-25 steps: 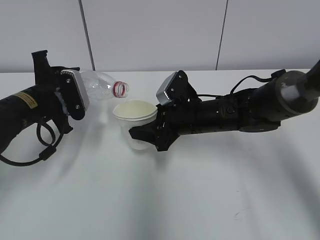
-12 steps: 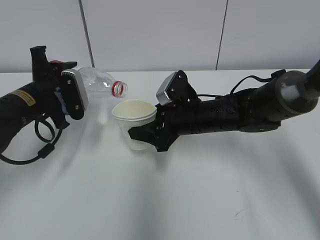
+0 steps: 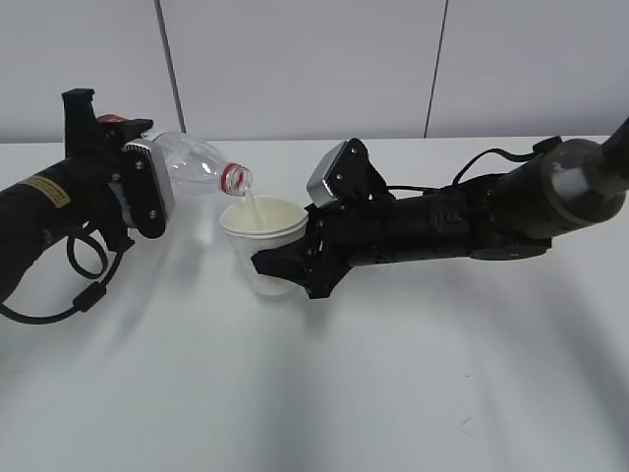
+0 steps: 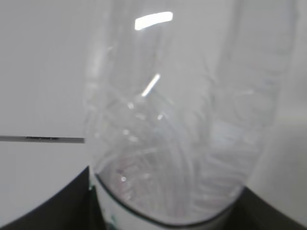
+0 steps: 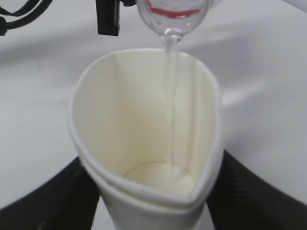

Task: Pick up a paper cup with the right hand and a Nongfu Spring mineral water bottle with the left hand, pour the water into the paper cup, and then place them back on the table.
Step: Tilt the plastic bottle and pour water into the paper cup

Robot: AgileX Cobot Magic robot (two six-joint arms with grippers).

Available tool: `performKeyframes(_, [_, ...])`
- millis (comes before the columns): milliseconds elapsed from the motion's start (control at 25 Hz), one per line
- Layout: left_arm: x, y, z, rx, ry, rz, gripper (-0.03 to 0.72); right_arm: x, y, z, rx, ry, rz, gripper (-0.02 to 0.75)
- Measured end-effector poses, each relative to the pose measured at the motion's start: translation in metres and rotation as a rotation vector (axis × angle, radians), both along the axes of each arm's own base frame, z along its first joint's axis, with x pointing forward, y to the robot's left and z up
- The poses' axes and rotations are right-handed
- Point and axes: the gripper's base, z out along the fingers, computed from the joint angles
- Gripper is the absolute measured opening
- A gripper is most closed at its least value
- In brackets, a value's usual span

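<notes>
My left gripper is shut on the clear Nongfu Spring bottle, held tilted with its red-ringed open mouth over the cup. A thin stream of water runs from the mouth into the white paper cup. My right gripper is shut on the cup, squeezing its rim to an oval, and holds it above the white table. In the left wrist view the bottle's clear body fills the frame between the two fingers. A little water lies at the cup's bottom.
The white wall with dark seams rises behind the table. A tiny dark scuff marks the tabletop at the front right. My left arm's looped cable hangs at the left.
The bottle has tipped further down, its mouth has come over the cup's rim, and water now runs into the cup. The right arm and cup have stayed put.
</notes>
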Motion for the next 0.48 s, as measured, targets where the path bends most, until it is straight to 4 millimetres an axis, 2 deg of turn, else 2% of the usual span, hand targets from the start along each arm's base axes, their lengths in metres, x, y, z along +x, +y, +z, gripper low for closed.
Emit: performKeyframes(480, [0.0001, -0.0001, 0.0011, 0.008, -0.016, -0.003, 0.386, 0.0, 0.0, 0.0, 0.0, 0.0, 0.0, 0.475])
